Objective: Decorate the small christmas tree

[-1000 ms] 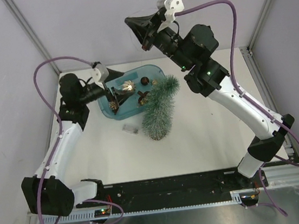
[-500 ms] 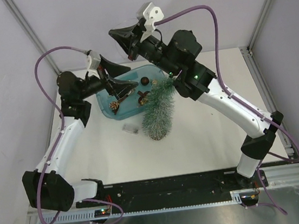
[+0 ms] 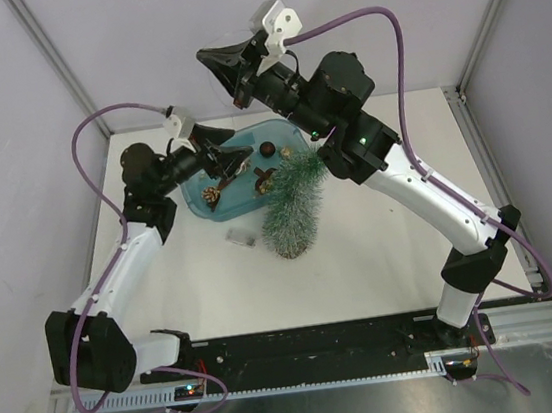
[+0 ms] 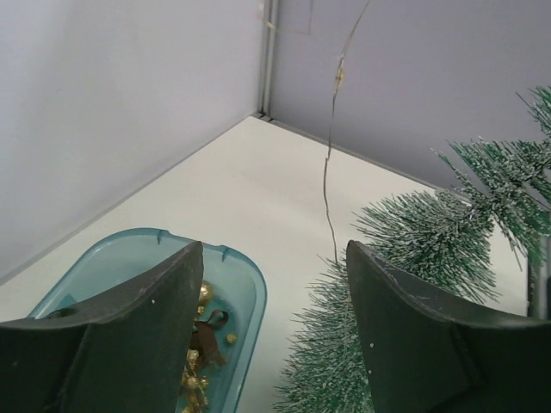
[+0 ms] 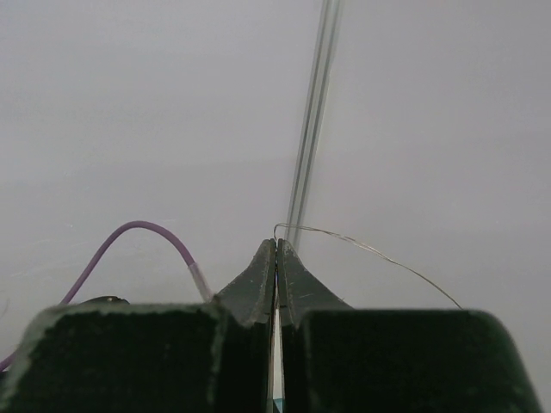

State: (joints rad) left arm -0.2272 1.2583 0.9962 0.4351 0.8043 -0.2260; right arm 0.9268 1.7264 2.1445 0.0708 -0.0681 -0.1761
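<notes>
**Top view, nearest first.** A small clear item (image 3: pixel 240 237) lies alone on the white table (image 3: pixel 383 254), just left of the tree.

The tree (image 3: pixel 294 204) stands upright at mid-table. Its tip leans far-right, under the right arm. Its upper part overlaps the right end of the blue tub (image 3: pixel 190 199) in this view, without touching it.

The tub holds a pine cone (image 3: pixel 212 192), a dark ball (image 3: pixel 267 149) and other small ornaments too small to tell apart.

The left claw (image 3: pixel 229 164) hangs over the tub's middle.

Farthest and highest, the right claw (image 3: pixel 207 57) is raised beyond the tub and points left.

**Left wrist view.** The left claw (image 4: pixel 274 249) is open, with nothing between its fingers. Below its left finger is the tub rim (image 4: pixel 251 288), with gold beads (image 4: pixel 202 297) inside. Frosted tree (image 4: pixel 422 241) needles fill the right side. Beyond the gap, a thin wire (image 4: pixel 329 163) hangs down to the tree, carrying one small bead-like light.

**Right wrist view.** The right claw (image 5: pixel 276 258) is closed, pinching the wire (image 5: pixel 370 249), which arcs away to the right. A purple cable (image 5: pixel 138 228) loops at left, against the bare wall.
</notes>
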